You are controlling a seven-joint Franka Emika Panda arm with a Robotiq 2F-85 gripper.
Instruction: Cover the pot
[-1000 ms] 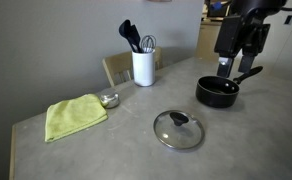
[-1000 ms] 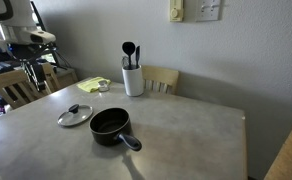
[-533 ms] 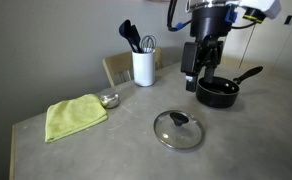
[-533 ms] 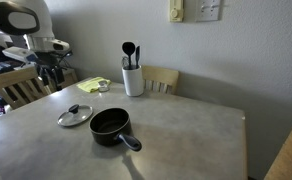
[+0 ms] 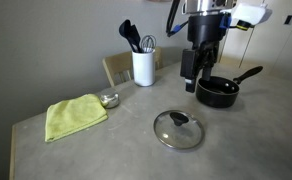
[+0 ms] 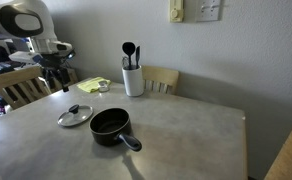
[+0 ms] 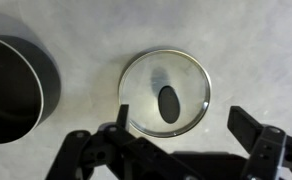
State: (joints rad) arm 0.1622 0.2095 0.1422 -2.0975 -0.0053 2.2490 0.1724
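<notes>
The pot (image 5: 218, 92) is a shallow black saucepan with a long black handle, empty and uncovered on the grey table; it also shows in an exterior view (image 6: 110, 126) and at the left edge of the wrist view (image 7: 14, 85). The round glass lid (image 5: 177, 129) with a black knob lies flat on the table beside it, seen too in an exterior view (image 6: 74, 115) and the wrist view (image 7: 165, 92). My gripper (image 5: 193, 78) hangs open and empty above the lid's near side; in the wrist view (image 7: 184, 130) its fingers straddle the lid's near rim from well above.
A white utensil holder (image 5: 143, 66) with black utensils stands at the back. A tiny metal bowl (image 5: 109, 99) and a yellow-green cloth (image 5: 74, 115) lie at the left. A wooden chair (image 6: 160, 78) stands behind the table. Wall close behind.
My arm has swung toward the lid over the last second; in the last half second it shifted only slightly. Pot and lid have not moved.
</notes>
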